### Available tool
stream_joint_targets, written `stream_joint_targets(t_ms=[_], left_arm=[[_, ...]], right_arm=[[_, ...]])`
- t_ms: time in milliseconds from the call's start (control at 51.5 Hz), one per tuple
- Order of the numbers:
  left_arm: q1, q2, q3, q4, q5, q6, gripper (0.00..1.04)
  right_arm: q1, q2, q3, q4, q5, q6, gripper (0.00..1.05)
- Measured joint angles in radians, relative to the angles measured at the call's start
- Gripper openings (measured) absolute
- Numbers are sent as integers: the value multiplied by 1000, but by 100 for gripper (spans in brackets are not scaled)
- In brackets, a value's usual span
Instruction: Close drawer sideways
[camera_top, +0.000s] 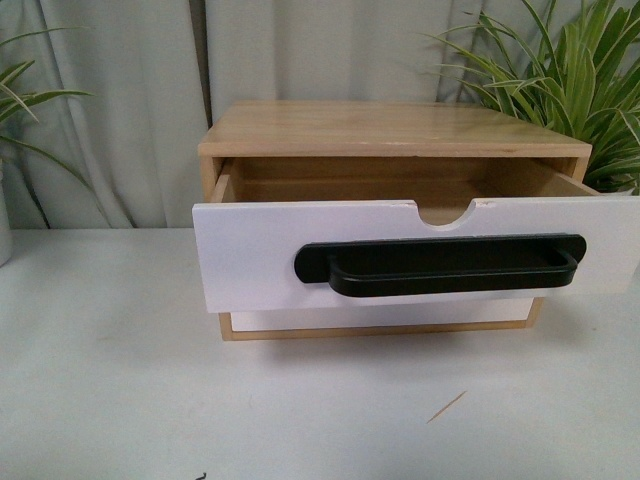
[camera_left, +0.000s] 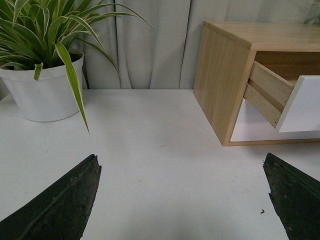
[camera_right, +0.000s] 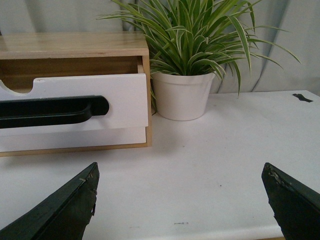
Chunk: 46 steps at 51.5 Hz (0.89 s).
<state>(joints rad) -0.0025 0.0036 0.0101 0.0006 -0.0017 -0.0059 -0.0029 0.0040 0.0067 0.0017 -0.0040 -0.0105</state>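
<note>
The drawer (camera_top: 250, 255) is pulled out of a light wood cabinet (camera_top: 390, 128) on the white table. It has a white front, a long black bar handle (camera_top: 440, 266) and a semicircular notch (camera_top: 445, 212) in its top edge. It also shows in the left wrist view (camera_left: 302, 105) and in the right wrist view (camera_right: 125, 97). Neither arm shows in the front view. My left gripper (camera_left: 182, 172) is open and empty over the table, left of the cabinet. My right gripper (camera_right: 180, 177) is open and empty, in front of the cabinet's right end.
A white drawer front without a handle (camera_top: 380, 313) sits below the open drawer. A potted plant (camera_left: 42, 85) stands left of the cabinet and another (camera_right: 182, 95) right of it. A thin wooden splinter (camera_top: 446, 407) lies on the table (camera_top: 120, 390).
</note>
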Motion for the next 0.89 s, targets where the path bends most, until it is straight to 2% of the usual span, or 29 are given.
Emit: stream_joint_targets(t_ms=[893], left_arm=[[0,0,0,0,0,0,99]], right_arm=[[0,0,0,0,0,0,96]])
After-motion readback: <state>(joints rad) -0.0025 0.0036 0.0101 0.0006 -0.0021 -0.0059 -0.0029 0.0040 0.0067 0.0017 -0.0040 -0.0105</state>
